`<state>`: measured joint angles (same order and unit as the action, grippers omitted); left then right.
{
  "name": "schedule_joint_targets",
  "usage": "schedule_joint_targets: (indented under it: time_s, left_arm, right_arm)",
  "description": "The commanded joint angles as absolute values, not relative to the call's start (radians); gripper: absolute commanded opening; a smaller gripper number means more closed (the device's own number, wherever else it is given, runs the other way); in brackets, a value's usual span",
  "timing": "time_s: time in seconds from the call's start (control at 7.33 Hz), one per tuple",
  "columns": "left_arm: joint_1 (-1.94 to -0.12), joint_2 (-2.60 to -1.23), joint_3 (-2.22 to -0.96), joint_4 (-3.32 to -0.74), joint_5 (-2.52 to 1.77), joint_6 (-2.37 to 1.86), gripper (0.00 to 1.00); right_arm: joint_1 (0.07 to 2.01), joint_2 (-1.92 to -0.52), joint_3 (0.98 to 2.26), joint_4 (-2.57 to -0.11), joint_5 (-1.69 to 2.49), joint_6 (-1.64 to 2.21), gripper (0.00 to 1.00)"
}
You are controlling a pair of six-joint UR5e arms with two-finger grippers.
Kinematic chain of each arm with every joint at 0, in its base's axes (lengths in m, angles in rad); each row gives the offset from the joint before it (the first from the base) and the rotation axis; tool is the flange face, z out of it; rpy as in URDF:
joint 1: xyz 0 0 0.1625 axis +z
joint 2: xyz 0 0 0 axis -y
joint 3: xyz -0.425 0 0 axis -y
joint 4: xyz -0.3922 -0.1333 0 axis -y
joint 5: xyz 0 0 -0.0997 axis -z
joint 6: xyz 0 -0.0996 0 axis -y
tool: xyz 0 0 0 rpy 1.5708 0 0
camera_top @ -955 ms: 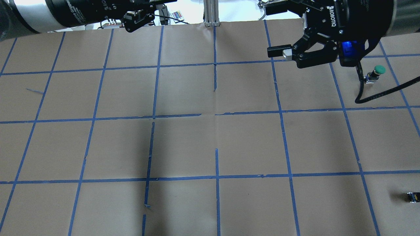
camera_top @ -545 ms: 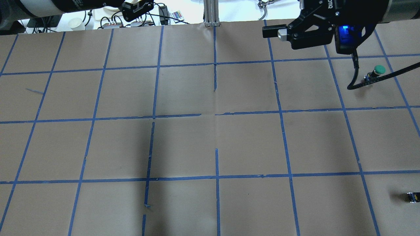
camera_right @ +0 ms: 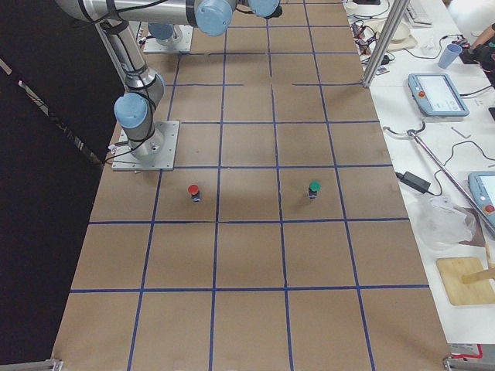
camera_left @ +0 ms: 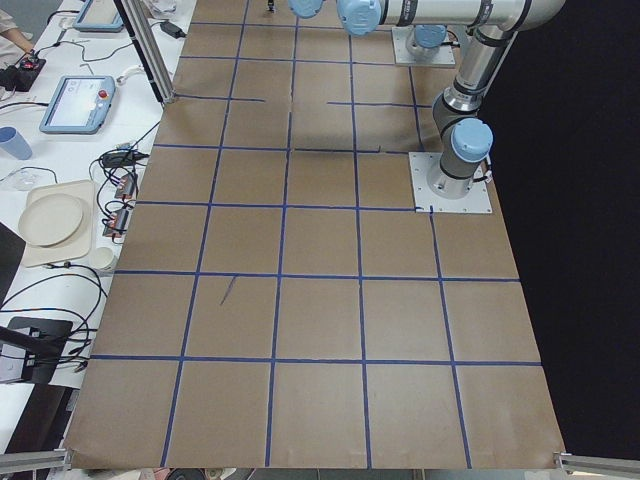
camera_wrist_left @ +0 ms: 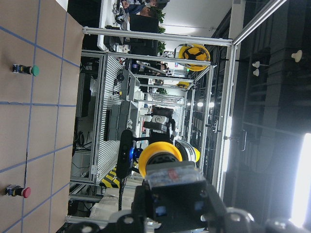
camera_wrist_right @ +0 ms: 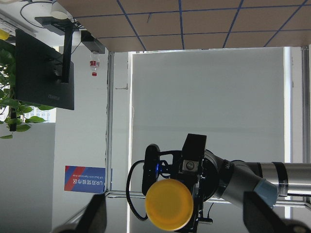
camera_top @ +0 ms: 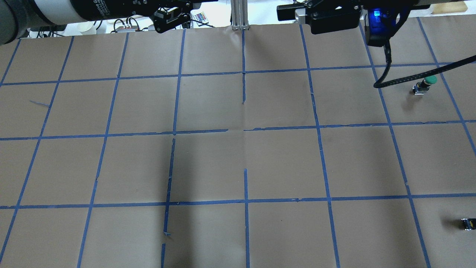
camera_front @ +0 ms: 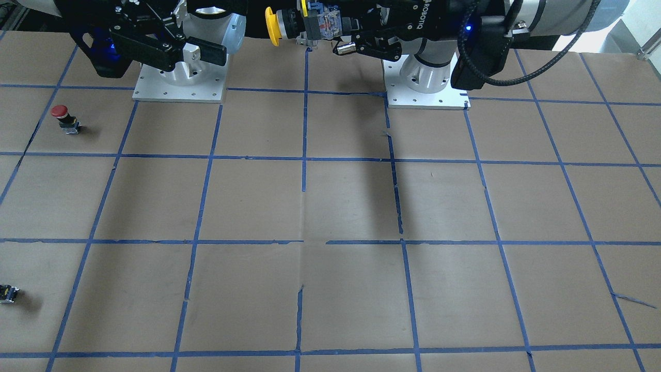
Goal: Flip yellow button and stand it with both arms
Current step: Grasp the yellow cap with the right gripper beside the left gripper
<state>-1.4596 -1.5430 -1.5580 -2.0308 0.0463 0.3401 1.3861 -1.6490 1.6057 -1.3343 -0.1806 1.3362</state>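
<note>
The yellow button is held in the air above the middle of the table, lying sideways with its yellow cap facing my right gripper. My left gripper is shut on its grey-black switch body; the cap sticks out beyond the fingers. My right gripper is open and empty, a short gap from the cap. In the right wrist view the cap faces the camera between the spread fingertips. In the overhead view both grippers, left and right, sit at the top edge and the button is hidden.
A red-capped button stands on the paper-covered table on my right side. A green-capped button stands farther out, with my right arm's cable hanging just over it. Its red-capped neighbour's body shows at the right edge of the overhead view, the cap out of view.
In the overhead view my right gripper has moved up and to the left, toward the top edge. My left gripper has shifted slightly right, toward it. The buttons on the table have not moved.
</note>
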Motion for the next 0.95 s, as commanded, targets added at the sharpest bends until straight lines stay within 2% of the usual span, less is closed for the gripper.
schedule_joint_targets:
  time_s: [0.0, 0.82]
  left_arm:
    - [-1.459, -1.534, -1.578, -2.011, 0.043, 0.359, 0.06]
    - [-1.46, -1.532, -1.58, -2.006, 0.034, 0.359, 0.06]
  right_arm:
    - [1.403, -1.649, 1.605, -1.347, -0.155, 1.353, 0.99]
    - [1.46, -1.651, 1.608, -1.417, -0.153, 1.436, 0.99]
